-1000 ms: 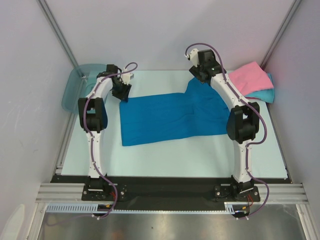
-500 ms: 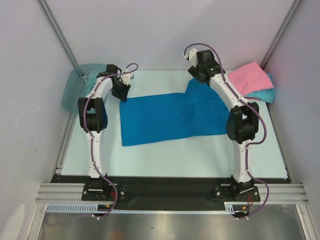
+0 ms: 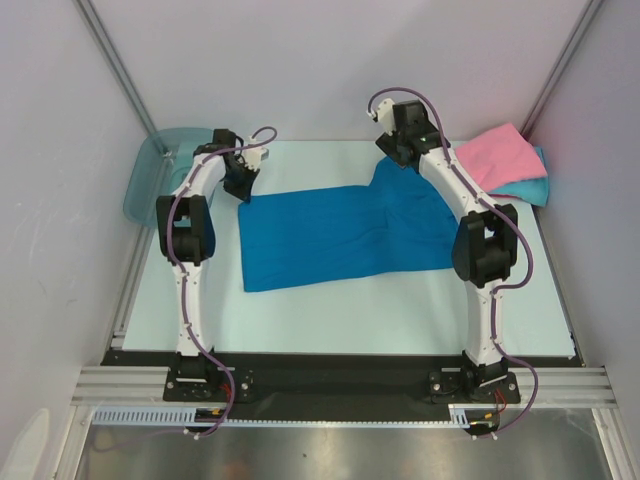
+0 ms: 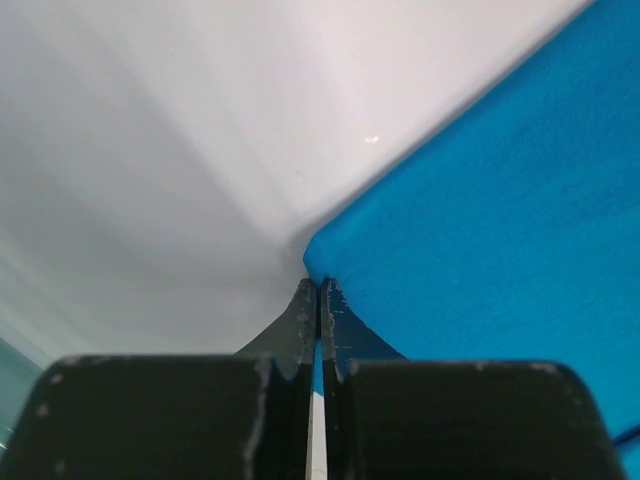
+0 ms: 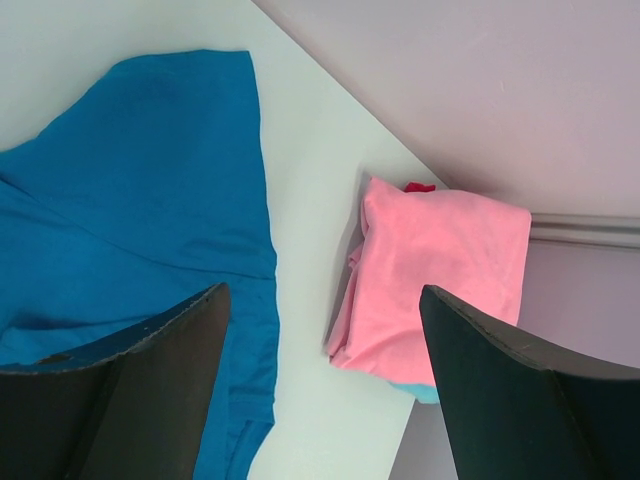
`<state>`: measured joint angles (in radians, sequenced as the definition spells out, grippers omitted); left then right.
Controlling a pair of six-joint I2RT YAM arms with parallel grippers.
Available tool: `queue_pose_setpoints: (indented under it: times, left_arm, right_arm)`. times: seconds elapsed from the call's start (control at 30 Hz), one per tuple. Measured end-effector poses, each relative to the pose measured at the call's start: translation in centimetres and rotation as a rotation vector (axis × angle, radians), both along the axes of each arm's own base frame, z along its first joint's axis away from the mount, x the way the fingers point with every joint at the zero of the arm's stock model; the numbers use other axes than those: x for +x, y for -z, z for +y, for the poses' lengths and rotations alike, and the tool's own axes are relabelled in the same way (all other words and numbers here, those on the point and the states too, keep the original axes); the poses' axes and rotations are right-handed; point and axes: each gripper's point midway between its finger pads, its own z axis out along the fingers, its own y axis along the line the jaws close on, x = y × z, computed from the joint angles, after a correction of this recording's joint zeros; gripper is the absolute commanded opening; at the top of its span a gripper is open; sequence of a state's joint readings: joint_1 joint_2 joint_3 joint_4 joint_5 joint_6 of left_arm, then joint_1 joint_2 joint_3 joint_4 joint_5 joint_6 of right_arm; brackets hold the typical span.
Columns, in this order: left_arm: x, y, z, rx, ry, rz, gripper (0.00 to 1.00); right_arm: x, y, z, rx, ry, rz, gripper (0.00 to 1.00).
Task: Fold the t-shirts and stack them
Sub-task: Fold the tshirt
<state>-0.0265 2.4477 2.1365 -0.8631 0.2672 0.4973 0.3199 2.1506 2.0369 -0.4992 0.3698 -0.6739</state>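
With the pink t-shirt [image 3: 495, 152] already folded atop the turquoise t-shirt [image 3: 530, 188] at the table's [image 3: 350, 310] far right, the deep blue t-shirt [image 3: 340, 235] lies spread mid-table awaiting its folds, left hand [image 4: 317, 285] pinched on its far-left corner, right hand [image 5: 320, 295] gaping apart over the sleeve.

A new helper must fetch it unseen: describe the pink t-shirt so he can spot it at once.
Go to the far right corner of the pale table. A folded pile lies there, and the pink t-shirt is its top layer. It is the only pink cloth, resting on the turquoise t-shirt, apart from the spread-out deep blue t-shirt.
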Motion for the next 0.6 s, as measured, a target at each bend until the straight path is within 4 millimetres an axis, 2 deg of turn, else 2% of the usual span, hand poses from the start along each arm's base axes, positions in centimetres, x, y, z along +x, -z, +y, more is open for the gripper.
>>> queue_pose_setpoints:
  times: [0.27,0.37,0.5,0.6]
  left_arm:
    - [-0.1,-0.1,-0.4,0.008,0.008,-0.001,0.00]
    - [-0.5,-0.2,-0.8,0.031,0.021,0.004,0.00]
    - [-2.1,-0.3,-2.1,0.083,0.077,0.019,0.00]
    - [-2.8,-1.2,-3.2,0.118,0.121,0.008,0.00]
  right_arm:
    - [0.1,2.0,-0.6,0.021,0.018,0.035,0.81]
    - [1.3,3.9,-1.4,0.084,0.058,0.057,0.79]
    - [2.9,7.3,-3.1,0.201,0.127,0.113,0.82]
    - [3.9,9.4,-4.4,0.282,0.164,0.154,0.82]
